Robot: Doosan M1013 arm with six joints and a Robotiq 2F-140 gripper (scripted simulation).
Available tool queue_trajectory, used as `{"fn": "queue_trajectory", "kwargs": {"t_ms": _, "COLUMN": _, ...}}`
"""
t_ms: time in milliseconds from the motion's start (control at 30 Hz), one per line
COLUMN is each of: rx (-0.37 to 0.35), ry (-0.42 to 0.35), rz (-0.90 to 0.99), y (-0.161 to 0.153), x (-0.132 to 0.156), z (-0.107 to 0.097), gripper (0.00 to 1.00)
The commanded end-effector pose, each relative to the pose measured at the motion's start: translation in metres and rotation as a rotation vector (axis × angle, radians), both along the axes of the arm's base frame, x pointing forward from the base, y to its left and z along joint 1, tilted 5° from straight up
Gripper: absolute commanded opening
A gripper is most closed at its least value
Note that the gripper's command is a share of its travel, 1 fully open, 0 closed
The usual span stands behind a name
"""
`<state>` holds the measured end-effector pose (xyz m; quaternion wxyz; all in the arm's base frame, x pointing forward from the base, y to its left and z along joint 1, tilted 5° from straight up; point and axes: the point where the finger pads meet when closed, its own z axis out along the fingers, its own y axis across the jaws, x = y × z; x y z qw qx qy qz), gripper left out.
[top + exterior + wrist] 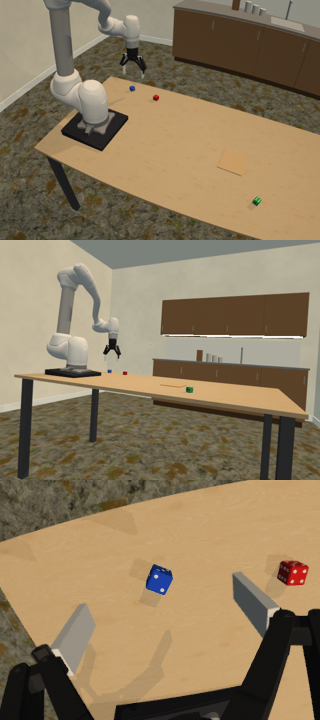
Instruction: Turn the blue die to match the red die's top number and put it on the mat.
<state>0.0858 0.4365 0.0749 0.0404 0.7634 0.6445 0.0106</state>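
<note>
The blue die [132,88] sits flat on the table near its far left corner; it also shows in the wrist view [159,579] and in the exterior view [109,371]. The red die [155,97] sits to its right, apart from it, and appears at the right edge of the wrist view [292,573] and in the exterior view [125,373]. My gripper [133,72] hangs open and empty well above the blue die; the die lies between the fingers' lines in the wrist view [167,615]. The tan mat [232,162] lies far off toward the table's right.
A green die [256,200] sits near the front right edge, past the mat. My arm's black base [94,129] stands at the table's left end. The table's far edge runs close behind the blue die. Brown cabinets [245,43] stand beyond the table.
</note>
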Motion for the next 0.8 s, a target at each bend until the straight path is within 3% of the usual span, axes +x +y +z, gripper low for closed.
{"fn": "queue_trajectory", "kwargs": {"t_ms": 0, "rx": -0.001, "ry": 0.000, "rz": 0.000, "y": 0.001, "x": -0.002, "z": 0.022, "gripper": 1.00}}
{"fn": "queue_trajectory", "kwargs": {"t_ms": 167, "rx": -0.001, "ry": 0.000, "rz": 0.000, "y": 0.002, "x": -0.002, "z": 0.036, "gripper": 1.00}}
{"fn": "queue_trajectory", "kwargs": {"t_ms": 533, "rx": 0.000, "ry": 0.000, "rz": -0.004, "y": 0.002, "x": -0.003, "z": 0.036, "gripper": 1.00}}
{"fn": "queue_trajectory", "kwargs": {"t_ms": 767, "rx": 0.020, "ry": -0.014, "rz": -0.304, "y": -0.007, "x": -0.005, "z": 0.034, "gripper": 1.00}}
